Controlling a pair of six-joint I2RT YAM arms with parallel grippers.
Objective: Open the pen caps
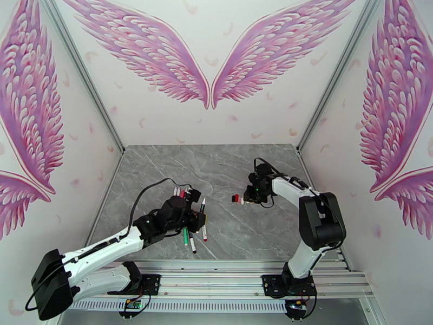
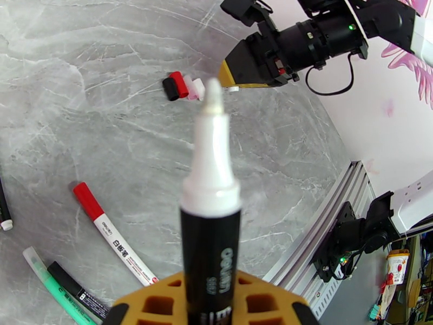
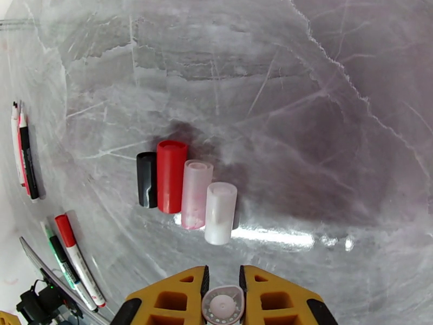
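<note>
Four loose pen caps lie side by side on the grey marble table: black [image 3: 146,180], red [image 3: 171,177], pink [image 3: 194,195] and white [image 3: 220,213]. They also show as a small cluster [image 1: 236,199] in the top view and far off [image 2: 178,86] in the left wrist view. My right gripper [image 3: 222,301] hovers just right of them, shut on a white cap seen end-on. My left gripper [image 2: 211,301] is shut on a black-barrelled pen [image 2: 211,255] whose bare white tip points toward the right gripper [image 2: 254,63].
Capped pens lie on the table by the left gripper [image 1: 196,216]: a red-capped one [image 2: 113,236], a green one [image 2: 54,285] and a black one [image 2: 76,291]. More pens lie at the left edge [image 3: 24,153]. The aluminium rail [image 1: 227,277] runs along the near edge.
</note>
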